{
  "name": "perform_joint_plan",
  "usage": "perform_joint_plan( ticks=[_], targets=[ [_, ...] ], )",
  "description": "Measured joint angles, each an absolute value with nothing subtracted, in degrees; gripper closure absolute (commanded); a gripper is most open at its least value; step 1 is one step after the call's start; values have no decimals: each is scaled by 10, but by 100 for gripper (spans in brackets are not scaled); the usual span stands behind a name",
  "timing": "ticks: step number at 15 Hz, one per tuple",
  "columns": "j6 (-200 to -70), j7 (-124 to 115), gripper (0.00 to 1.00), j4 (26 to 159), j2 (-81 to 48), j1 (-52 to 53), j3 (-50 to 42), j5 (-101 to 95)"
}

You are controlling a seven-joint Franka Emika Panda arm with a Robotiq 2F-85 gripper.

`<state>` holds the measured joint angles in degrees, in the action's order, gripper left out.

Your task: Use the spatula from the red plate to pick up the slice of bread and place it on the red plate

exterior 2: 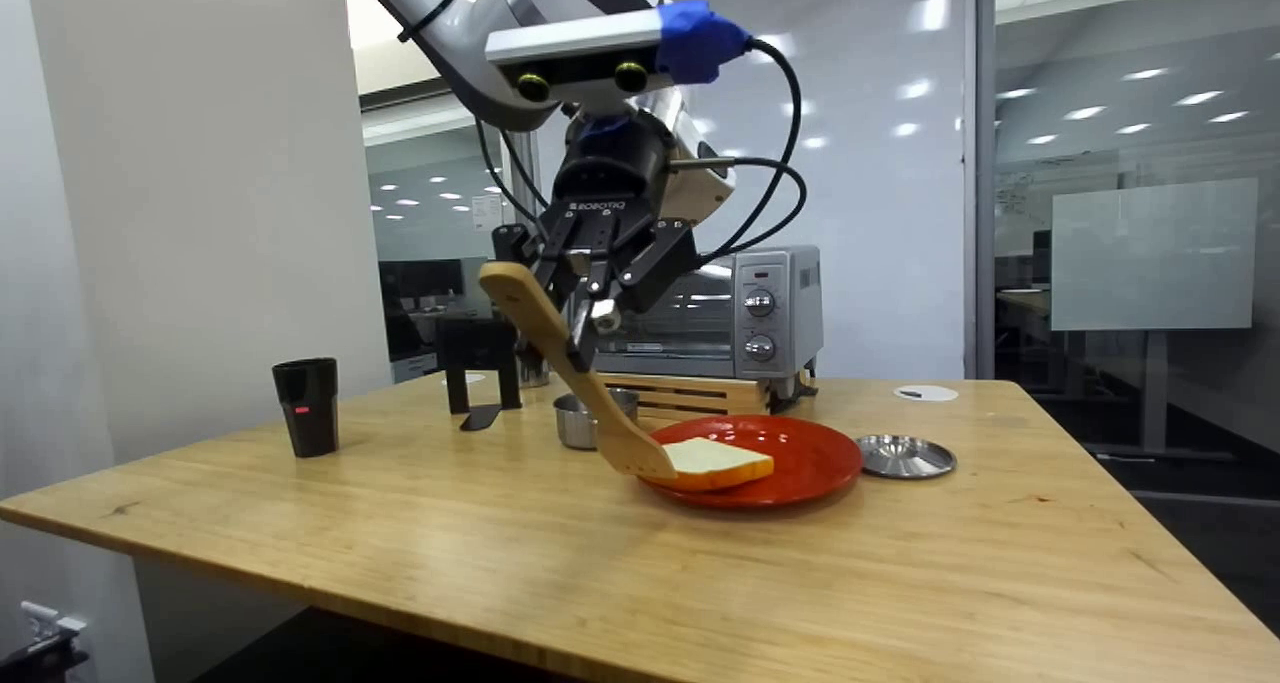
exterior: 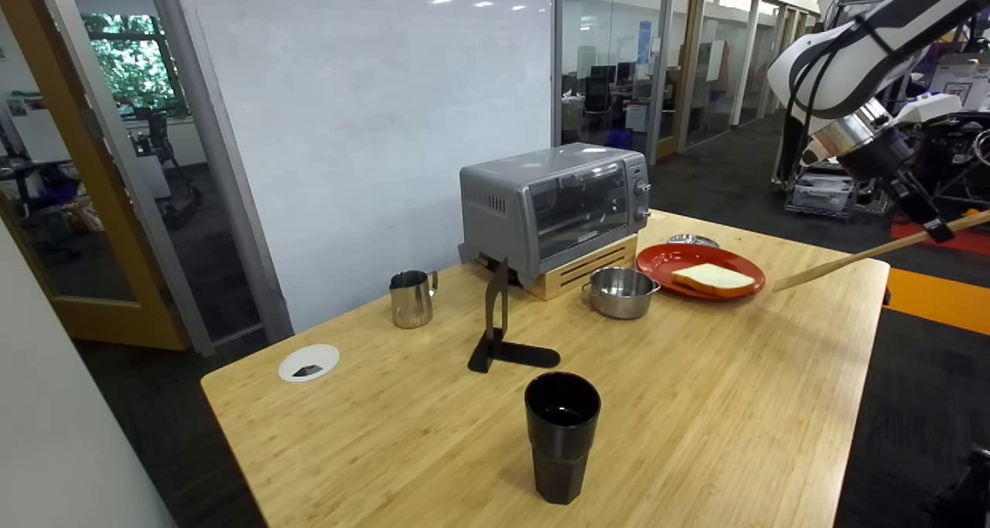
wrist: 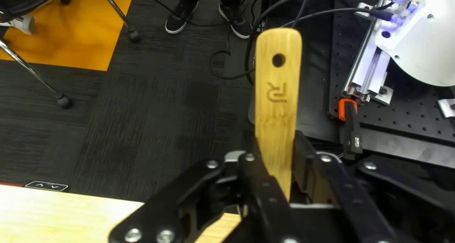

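One spatula (exterior 2: 598, 400) in my claw (wrist: 274, 147), one slice of bread (exterior: 713, 276) on the red plate (exterior: 657, 257)

Claw, one: two black fingers clamped on the spatula's handle from either side; I hold it higher than the table (exterior: 735, 389).
Spatula, one: tan wood, tilted, handle end up, blade down. My wrist view gives me a hole and a dark mark at the handle's end. In an exterior view the blade tip sits just beside the red plate's rim; whether it touches anything I cannot tell.
Slice of bread, one: pale, with a browner crust, lying on the red plate toward the blade's side.
Red plate, one: round, flat on the table.
Bowl (exterior: 623, 305), one: metal, two small handles, just beside the plate.
Lid (exterior 2: 905, 457), one: metal, round, also just beside the plate.
Toaster oven (exterior: 557, 203), one: grey, standing on a slatted wooden rack (exterior: 592, 265).
Pitcher (exterior: 411, 304), one: metal, upright.
Cup (exterior: 563, 451), one: black, upright, well apart from the plate.
Stand (exterior: 526, 354), one: black, between pitcher and cup.
White disc (exterior: 309, 355): dark-marked, flat near a table corner.
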<state>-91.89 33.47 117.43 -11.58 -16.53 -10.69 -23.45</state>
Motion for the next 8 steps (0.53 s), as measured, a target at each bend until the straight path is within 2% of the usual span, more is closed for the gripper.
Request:
perform_joint_plan(
  ticks=[8],
  targets=[
    [-1002,350,93,1289,-20,-114,-88,-288]
  ],
)
